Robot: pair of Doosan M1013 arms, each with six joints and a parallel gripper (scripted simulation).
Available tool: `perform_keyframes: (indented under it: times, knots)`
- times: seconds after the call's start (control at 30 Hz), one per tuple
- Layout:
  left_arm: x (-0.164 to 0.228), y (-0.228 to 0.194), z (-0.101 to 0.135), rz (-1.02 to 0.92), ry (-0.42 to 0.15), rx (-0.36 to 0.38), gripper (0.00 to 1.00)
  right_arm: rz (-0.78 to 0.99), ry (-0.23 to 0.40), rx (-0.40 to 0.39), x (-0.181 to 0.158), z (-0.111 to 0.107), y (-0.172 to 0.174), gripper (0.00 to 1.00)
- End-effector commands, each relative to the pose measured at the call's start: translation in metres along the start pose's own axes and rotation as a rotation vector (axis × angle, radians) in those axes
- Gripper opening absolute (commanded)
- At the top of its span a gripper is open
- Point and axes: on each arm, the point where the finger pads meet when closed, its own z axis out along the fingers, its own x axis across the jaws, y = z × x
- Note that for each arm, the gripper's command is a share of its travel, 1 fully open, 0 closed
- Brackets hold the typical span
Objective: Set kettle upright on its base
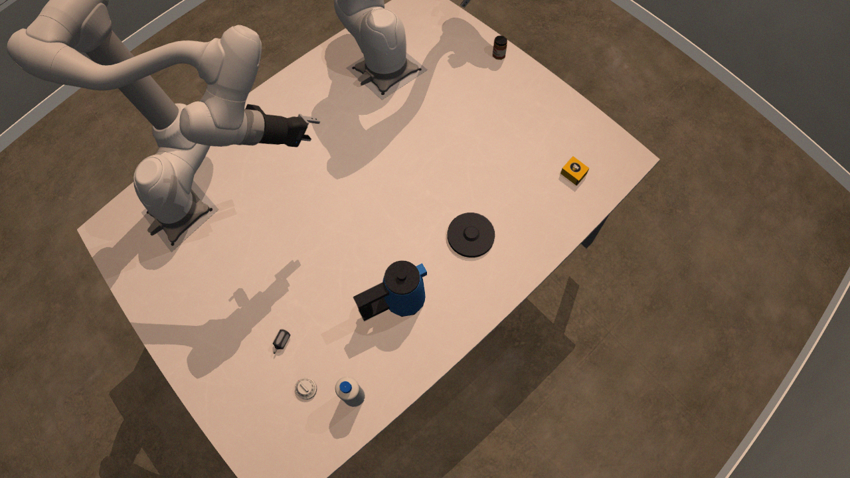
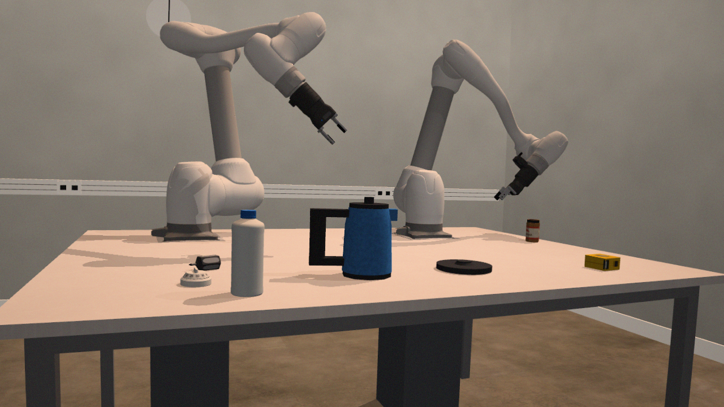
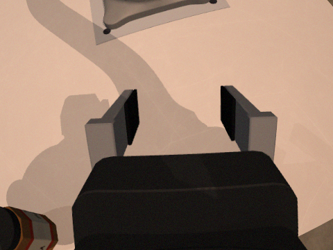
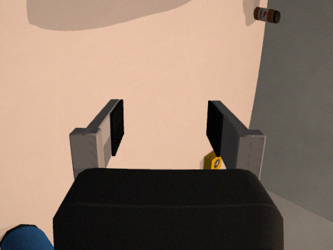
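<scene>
The blue kettle (image 1: 406, 301) (image 2: 367, 242) (image 4: 28, 239) stands upright on the table, beside the base and apart from it. Its black handle (image 2: 317, 237) points away from the base. The ring under it is hidden. The round black base (image 1: 460, 248) (image 2: 450, 268) lies flat with its stud (image 1: 470, 233) (image 2: 462, 262) up. My left gripper (image 2: 498, 195) (image 3: 179, 104) is open and empty, in the air near the jar, far from kettle and base. My right gripper (image 1: 314, 129) (image 2: 340, 137) (image 4: 165, 117) is open and empty, high above the table behind the kettle.
A jar (image 1: 499, 48) (image 2: 532, 230) (image 3: 39, 230) (image 4: 265, 14) stands by the table's far edge. A yellow box (image 1: 574, 168) (image 2: 601, 262) (image 4: 212, 162) lies beyond the base. A white bottle (image 1: 348, 391) (image 2: 247, 258), a timer (image 1: 305, 388) (image 2: 195, 278) and a small dark object (image 1: 281, 339) (image 2: 207, 262) are on the kettle's handle side.
</scene>
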Motion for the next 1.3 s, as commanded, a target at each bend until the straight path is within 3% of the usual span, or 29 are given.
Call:
perform_keyframes:
  times: [0.0, 0.27, 0.5, 1.27]
  knots:
    - [0.031, -0.009, 0.015, -0.127, -0.055, 0.011, 1.0, 0.0, 0.001, -0.001, 0.001, 0.0, 0.0, 1.0]
    - [0.056, -0.022, 0.034, -0.253, -0.112, 0.031, 1.0, 0.0, 0.001, -0.001, 0.001, 0.0, 0.0, 1.0]
    - [0.063, -0.026, 0.04, -0.291, -0.129, 0.038, 1.0, 0.0, 0.001, -0.001, 0.001, 0.0, 0.0, 1.0]
    - [0.065, -0.028, 0.042, -0.306, -0.136, 0.04, 1.0, 0.018, -0.006, 0.002, 0.001, 0.0, 0.004, 1.0]
